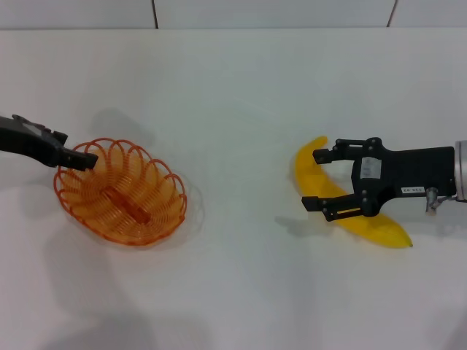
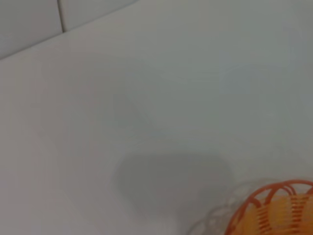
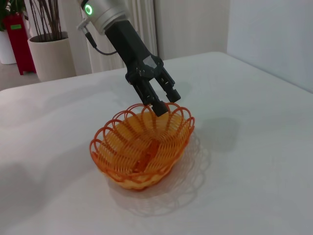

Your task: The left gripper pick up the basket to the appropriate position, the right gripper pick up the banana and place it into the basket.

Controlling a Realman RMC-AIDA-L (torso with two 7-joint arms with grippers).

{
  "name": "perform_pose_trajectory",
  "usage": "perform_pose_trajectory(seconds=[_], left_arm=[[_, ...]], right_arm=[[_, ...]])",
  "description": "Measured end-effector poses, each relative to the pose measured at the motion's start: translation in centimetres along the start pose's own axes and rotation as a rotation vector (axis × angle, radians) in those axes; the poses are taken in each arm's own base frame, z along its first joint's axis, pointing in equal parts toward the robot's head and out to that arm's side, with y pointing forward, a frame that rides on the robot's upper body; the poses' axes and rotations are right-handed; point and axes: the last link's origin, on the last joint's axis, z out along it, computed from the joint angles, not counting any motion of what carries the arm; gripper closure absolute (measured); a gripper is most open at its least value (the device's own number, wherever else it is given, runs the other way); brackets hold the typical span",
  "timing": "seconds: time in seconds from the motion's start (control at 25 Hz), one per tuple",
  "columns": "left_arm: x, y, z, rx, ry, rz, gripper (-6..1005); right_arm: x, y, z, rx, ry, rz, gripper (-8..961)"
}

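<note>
The orange wire basket [image 1: 120,193] sits at the left of the white table. My left gripper [image 1: 84,160] reaches in from the left edge and is open at the basket's far-left rim; the right wrist view shows its fingers [image 3: 159,105] apart at the rim of the basket [image 3: 142,147]. A corner of the basket [image 2: 274,210] shows in the left wrist view. The yellow banana [image 1: 376,226] lies at the right. My right gripper [image 1: 312,179] is open, its two fingers straddling the banana's upper half.
The white table [image 1: 241,109] stretches between the basket and the banana. A tiled wall [image 1: 219,13] runs behind its far edge. In the right wrist view a potted plant [image 3: 49,54] and a curtain stand beyond the table.
</note>
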Motion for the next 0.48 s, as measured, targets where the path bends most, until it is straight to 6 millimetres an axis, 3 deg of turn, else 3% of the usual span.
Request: perform_pose_trajectory(seconds=[0.48], left_arm=[[-0.15,0.17,0.85,-0.002,0.002,0.005,275]], right_arm=[[0.0,0.01,0.02,-0.001,0.0,0.0,62]])
